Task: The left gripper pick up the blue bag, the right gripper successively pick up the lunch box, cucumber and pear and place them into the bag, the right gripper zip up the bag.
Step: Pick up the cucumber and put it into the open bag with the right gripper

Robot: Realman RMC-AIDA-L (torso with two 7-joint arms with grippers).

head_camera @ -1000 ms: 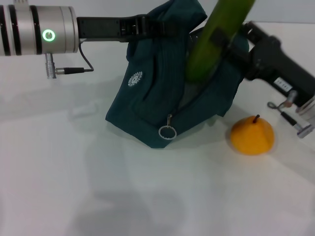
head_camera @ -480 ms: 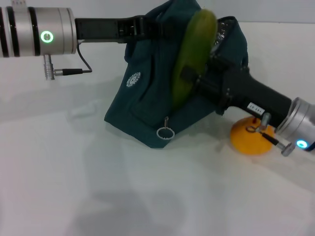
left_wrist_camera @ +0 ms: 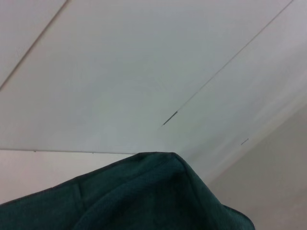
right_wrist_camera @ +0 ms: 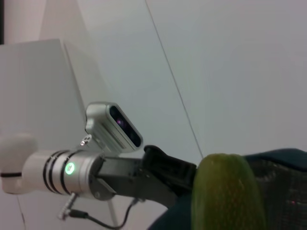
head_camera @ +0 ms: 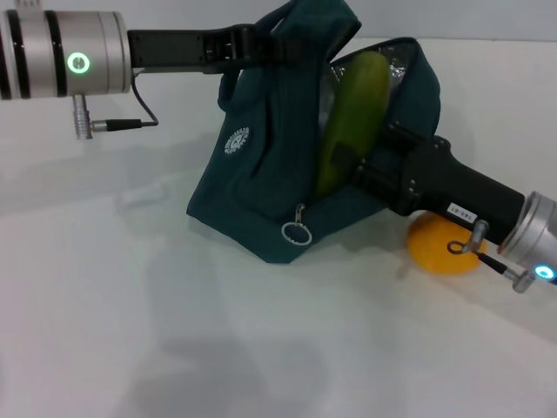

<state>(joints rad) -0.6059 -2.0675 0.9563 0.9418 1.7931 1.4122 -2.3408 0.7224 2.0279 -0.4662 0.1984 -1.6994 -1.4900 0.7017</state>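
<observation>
The blue bag (head_camera: 261,165) stands on the white table, its top held up by my left gripper (head_camera: 265,48), which is shut on the bag's upper edge. My right gripper (head_camera: 352,165) is shut on the green cucumber (head_camera: 352,117), which leans upright in the bag's open mouth. The cucumber's tip also shows in the right wrist view (right_wrist_camera: 228,191). The yellow-orange pear (head_camera: 439,248) lies on the table right of the bag, partly hidden behind my right arm. The lunch box is not visible. The bag's fabric shows in the left wrist view (left_wrist_camera: 139,196).
A metal zipper ring (head_camera: 296,232) hangs at the bag's front lower edge. The bag's silver lining (head_camera: 405,65) shows at its open top. The white table (head_camera: 174,331) stretches in front and to the left.
My right gripper has swung down and in with the cucumber, lowering it further into the bag's open mouth. The right arm now covers part of the pear.
</observation>
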